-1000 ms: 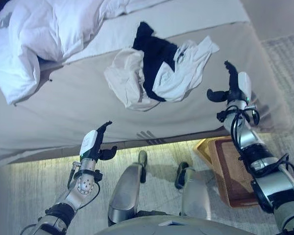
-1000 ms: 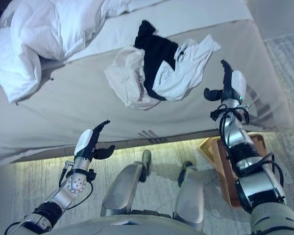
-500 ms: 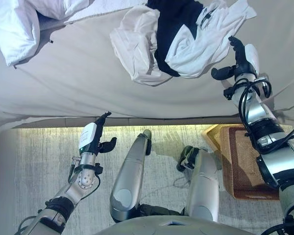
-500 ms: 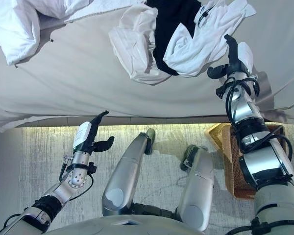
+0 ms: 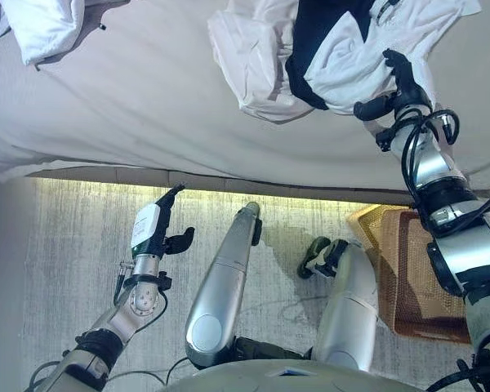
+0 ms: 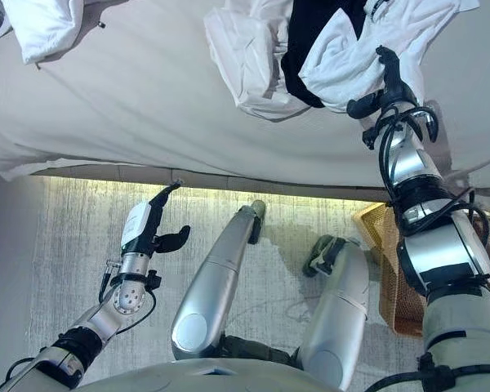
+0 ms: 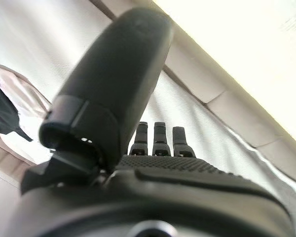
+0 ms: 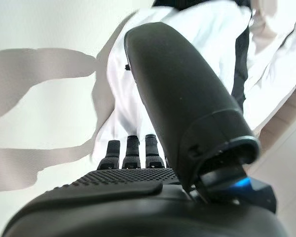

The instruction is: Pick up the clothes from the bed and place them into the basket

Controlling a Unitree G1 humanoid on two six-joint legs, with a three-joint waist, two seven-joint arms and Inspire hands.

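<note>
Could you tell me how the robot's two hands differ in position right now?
The right hand is over the bed, at the edge of the clothes pile; the left hand hangs over the floor, short of the bed and far from the clothes. Both are open and hold nothing.

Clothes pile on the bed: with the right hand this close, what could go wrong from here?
The right hand, open, is at the near edge of the clothes pile, so a grab may catch only the white shirt and leave the black garment behind. The basket sits on the floor behind the right arm, so trailing cloth could miss it. The left hand is open, off the bed.
</note>
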